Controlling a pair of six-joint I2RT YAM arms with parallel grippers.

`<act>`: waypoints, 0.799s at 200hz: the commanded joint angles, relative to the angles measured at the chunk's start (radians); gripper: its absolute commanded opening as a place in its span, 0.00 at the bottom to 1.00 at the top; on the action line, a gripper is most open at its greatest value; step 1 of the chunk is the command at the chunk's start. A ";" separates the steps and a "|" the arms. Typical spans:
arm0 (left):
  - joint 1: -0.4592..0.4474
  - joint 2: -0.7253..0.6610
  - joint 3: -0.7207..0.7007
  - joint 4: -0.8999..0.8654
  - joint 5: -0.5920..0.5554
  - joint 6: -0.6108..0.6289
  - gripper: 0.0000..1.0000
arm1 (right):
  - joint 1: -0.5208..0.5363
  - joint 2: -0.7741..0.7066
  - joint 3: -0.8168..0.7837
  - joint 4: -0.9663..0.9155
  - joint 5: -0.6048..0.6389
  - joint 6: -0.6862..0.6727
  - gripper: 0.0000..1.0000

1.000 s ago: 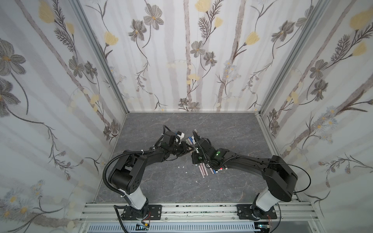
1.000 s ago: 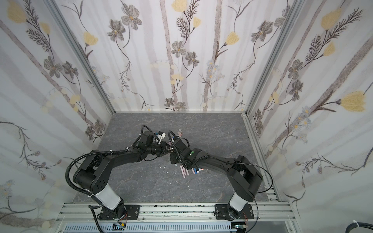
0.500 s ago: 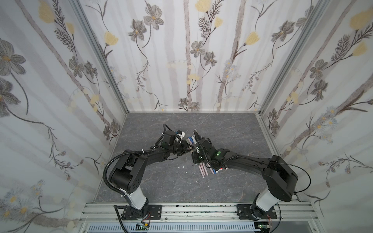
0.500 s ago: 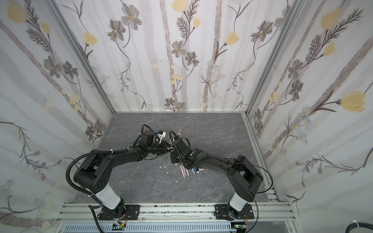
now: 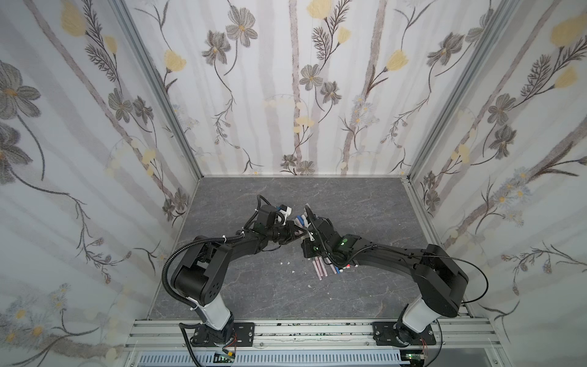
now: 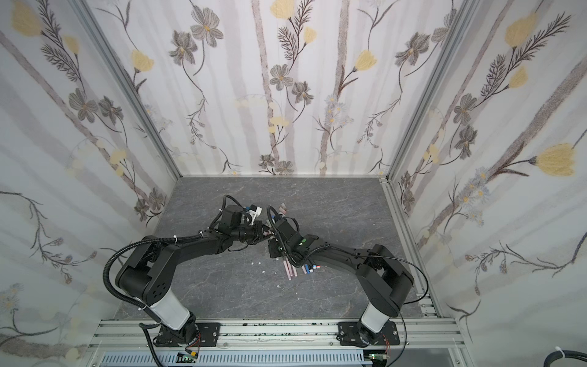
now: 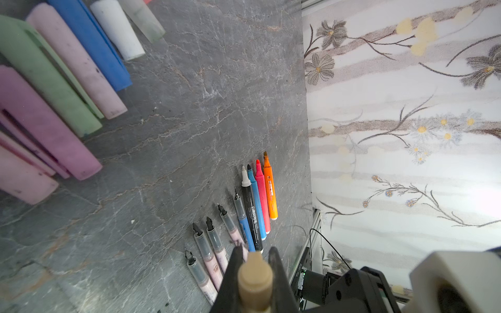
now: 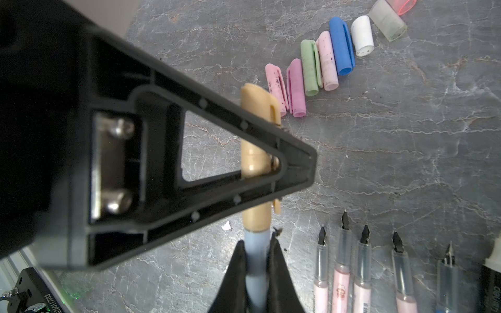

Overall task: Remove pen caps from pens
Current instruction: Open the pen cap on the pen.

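We are mid-uncapping what seems the last capped pen. Our left claw [image 7: 255, 250] is clamped on the tan plastic pen cap [image 8: 259, 108] and our right claw [image 8: 257, 242] on its pale blue barrel [image 8: 256, 273], above the grey marbled counter [image 8: 379, 162]. Next we should pull straight apart.

Tan cap [image 8: 259, 151] sits on grey-blue pen [image 8: 256, 249]; other pens [image 7: 256, 206] uncapped, loose caps [image 8: 310, 67] nearby.

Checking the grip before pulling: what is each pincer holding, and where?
The left pincer clamps the tan cap about its middle; the right pincer pinches the pen by its pale blue-grey barrel, just past the cap's mouth.
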 commanded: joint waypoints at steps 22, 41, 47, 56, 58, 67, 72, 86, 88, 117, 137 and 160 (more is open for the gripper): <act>0.003 0.001 0.026 0.019 0.008 0.000 0.00 | 0.000 -0.008 -0.025 0.028 -0.004 0.003 0.00; 0.018 0.018 0.047 0.005 -0.001 0.014 0.00 | 0.000 -0.025 -0.055 0.033 -0.015 0.005 0.00; 0.025 0.025 0.055 0.003 -0.002 0.016 0.00 | 0.001 -0.032 -0.067 0.036 -0.020 0.007 0.00; 0.038 0.034 0.068 0.000 -0.005 0.021 0.00 | 0.004 -0.043 -0.086 0.040 -0.027 0.012 0.00; 0.042 0.036 0.073 -0.001 -0.005 0.022 0.00 | 0.004 -0.045 -0.089 0.041 -0.029 0.014 0.00; 0.055 0.046 0.090 -0.010 -0.009 0.028 0.00 | 0.009 -0.048 -0.107 0.045 -0.032 0.018 0.00; 0.064 0.053 0.100 -0.016 -0.012 0.033 0.00 | 0.013 -0.049 -0.116 0.047 -0.034 0.018 0.00; 0.086 0.068 0.136 -0.047 -0.021 0.054 0.00 | 0.025 -0.084 -0.139 0.053 -0.036 0.028 0.00; 0.088 0.070 0.141 -0.051 -0.021 0.057 0.00 | 0.027 -0.086 -0.142 0.055 -0.036 0.029 0.00; 0.132 0.096 0.204 -0.113 -0.022 0.098 0.00 | 0.057 -0.093 -0.178 0.069 -0.039 0.052 0.00; 0.162 0.095 0.215 -0.138 -0.017 0.119 0.00 | 0.076 -0.091 -0.192 0.079 -0.039 0.066 0.00; 0.196 0.078 0.205 -0.163 -0.016 0.142 0.00 | 0.084 -0.085 -0.202 0.089 -0.035 0.080 0.00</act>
